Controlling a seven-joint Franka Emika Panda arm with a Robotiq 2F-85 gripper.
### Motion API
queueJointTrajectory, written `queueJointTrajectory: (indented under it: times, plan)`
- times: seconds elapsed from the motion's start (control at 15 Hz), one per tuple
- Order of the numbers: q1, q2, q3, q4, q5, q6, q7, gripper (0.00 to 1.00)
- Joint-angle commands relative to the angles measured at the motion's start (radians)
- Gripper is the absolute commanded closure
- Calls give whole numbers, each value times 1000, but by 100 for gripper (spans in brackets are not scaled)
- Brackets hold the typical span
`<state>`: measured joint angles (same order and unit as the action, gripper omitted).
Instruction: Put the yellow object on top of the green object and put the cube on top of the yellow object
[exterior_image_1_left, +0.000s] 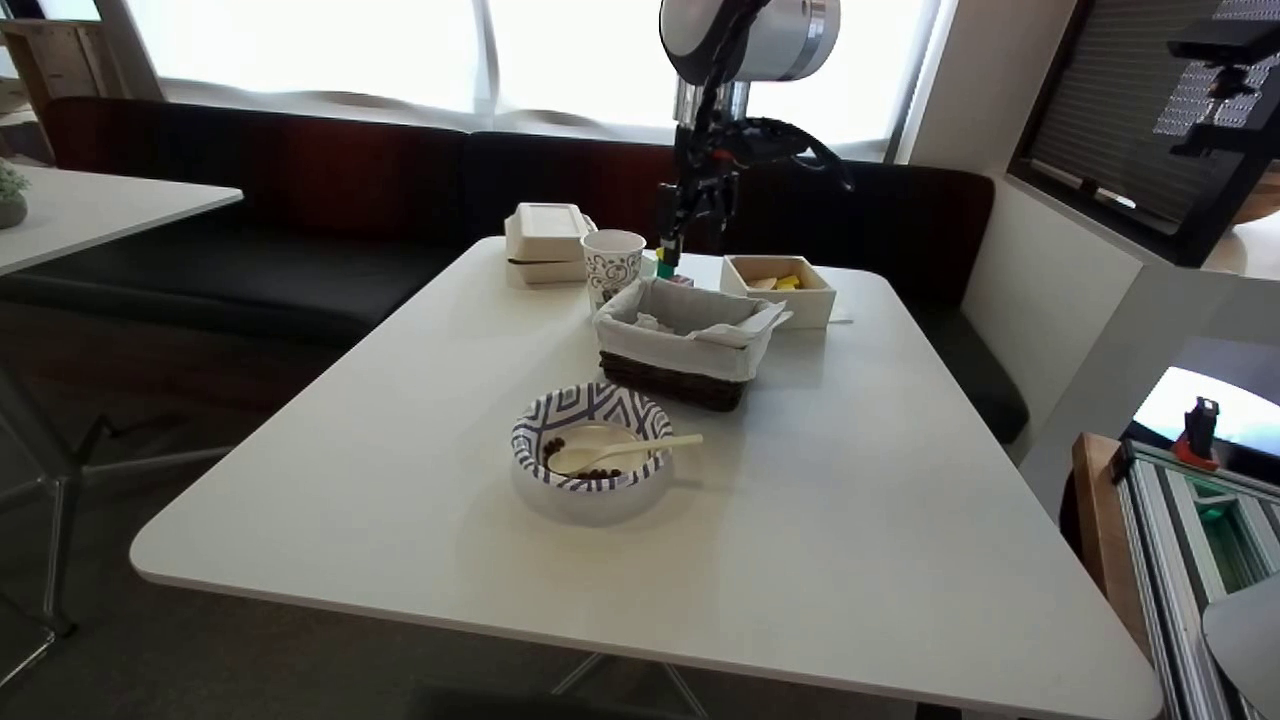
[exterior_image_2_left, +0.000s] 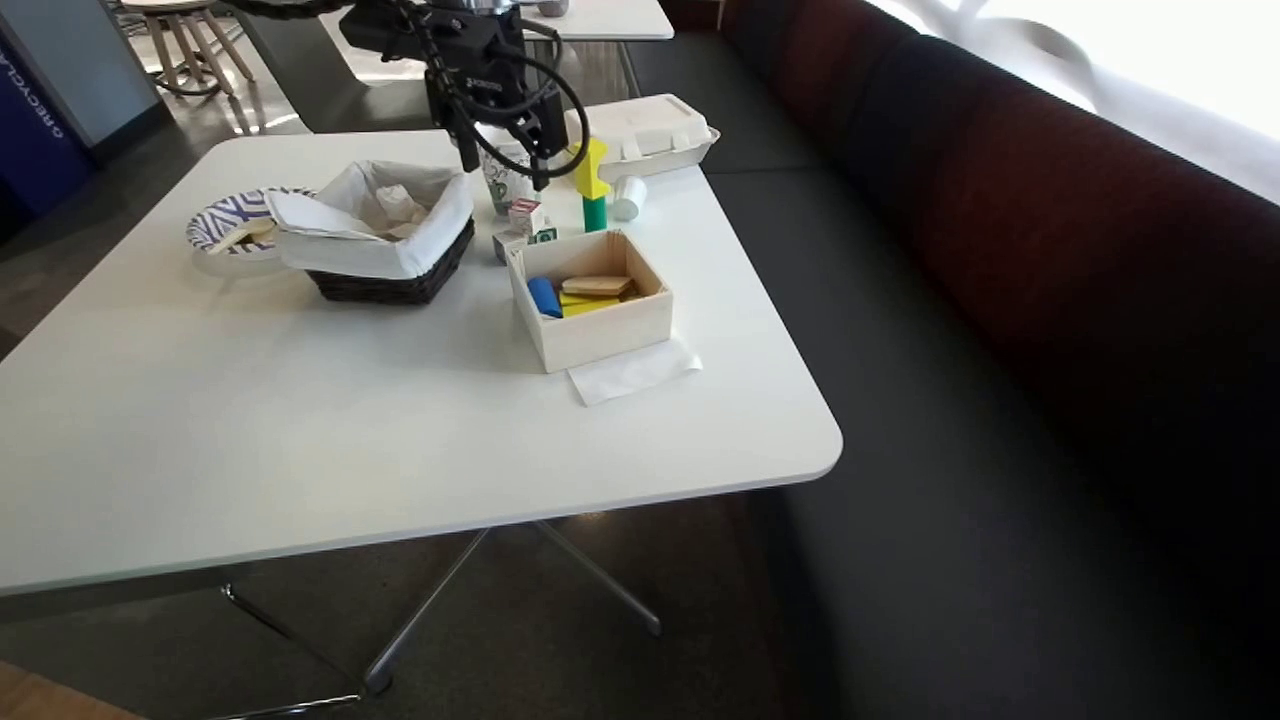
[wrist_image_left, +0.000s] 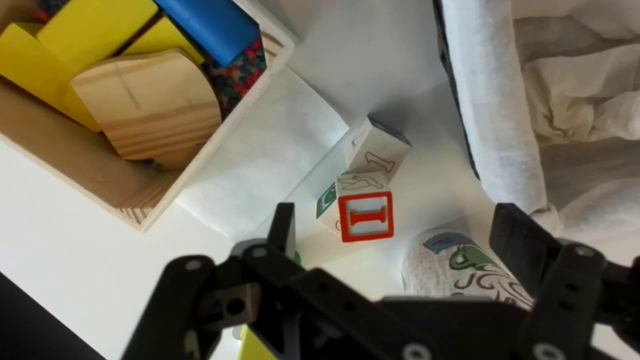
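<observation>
The yellow object (exterior_image_2_left: 592, 170) stands on top of the green object (exterior_image_2_left: 595, 214), an upright cylinder. In an exterior view only small parts of the yellow object (exterior_image_1_left: 659, 255) and green object (exterior_image_1_left: 665, 270) show beside the gripper. In the wrist view a yellow corner (wrist_image_left: 254, 346) and a green sliver (wrist_image_left: 298, 258) show past the left finger. The cube (wrist_image_left: 366, 216), with a red-framed letter, lies on the table (exterior_image_2_left: 400, 420); it also shows in both exterior views (exterior_image_1_left: 682, 280) (exterior_image_2_left: 526, 212). My gripper (wrist_image_left: 393, 217) is open and empty, above the cube and cup.
A second lettered block (wrist_image_left: 381, 150) is beside the cube. A patterned paper cup (exterior_image_1_left: 612, 268) is close by. A cloth-lined basket (exterior_image_2_left: 390, 287), a wooden box of blocks (exterior_image_2_left: 605, 345), white food boxes (exterior_image_2_left: 650, 135), a white cylinder (exterior_image_2_left: 629, 198) and a patterned bowl (exterior_image_1_left: 645, 405) stand around.
</observation>
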<state>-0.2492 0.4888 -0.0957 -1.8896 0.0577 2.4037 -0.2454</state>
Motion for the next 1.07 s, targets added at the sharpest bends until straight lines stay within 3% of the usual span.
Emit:
queueJointTrajectory:
  times: [0.0, 0.33, 0.4, 0.47, 0.6, 0.8, 0.87, 1.0]
  plan:
    - [-42, 26, 43, -11, 55, 77, -84, 0]
    - [-73, 56, 64, -7, 68, 138, -123, 2]
    - [-77, 60, 67, -7, 68, 139, -127, 12]
    - [-80, 64, 69, -9, 67, 139, -129, 3]
    - [-85, 71, 74, -10, 67, 140, -131, 28]
    - [-90, 79, 83, -9, 71, 140, -138, 49]
    - [-92, 81, 87, -9, 72, 140, -141, 50]
    - [-93, 84, 91, -8, 70, 140, -144, 62]
